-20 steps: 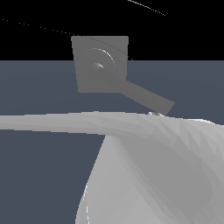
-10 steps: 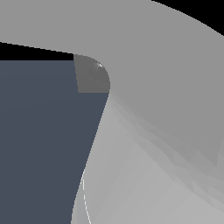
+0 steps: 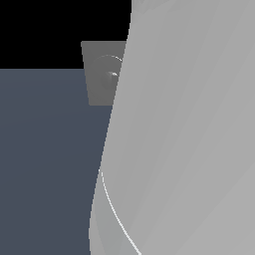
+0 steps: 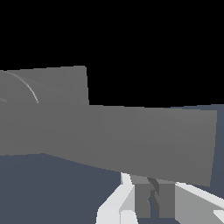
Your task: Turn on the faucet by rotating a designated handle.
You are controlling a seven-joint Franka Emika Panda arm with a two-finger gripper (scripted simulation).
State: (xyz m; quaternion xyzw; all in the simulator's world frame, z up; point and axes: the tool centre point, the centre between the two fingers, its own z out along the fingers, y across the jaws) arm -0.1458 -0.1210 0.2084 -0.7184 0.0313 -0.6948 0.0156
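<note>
Handle (image 4: 131, 140): long axis lies crosswise, just beyond my tool (image 4: 153, 197); tool state can't tell, partly hidden.

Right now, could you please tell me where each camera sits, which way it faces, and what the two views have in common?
Exterior view: off the arm; it faces the faucet, whose square plate is half hidden by the glossy white arm filling the exterior view's right.
Wrist view: on the wrist, close to the handle, which spans the picture; the claw shows beneath the bar, its state unclear.
Shared: the faucet plate with its curved ring, and the blue-grey floor.
</note>
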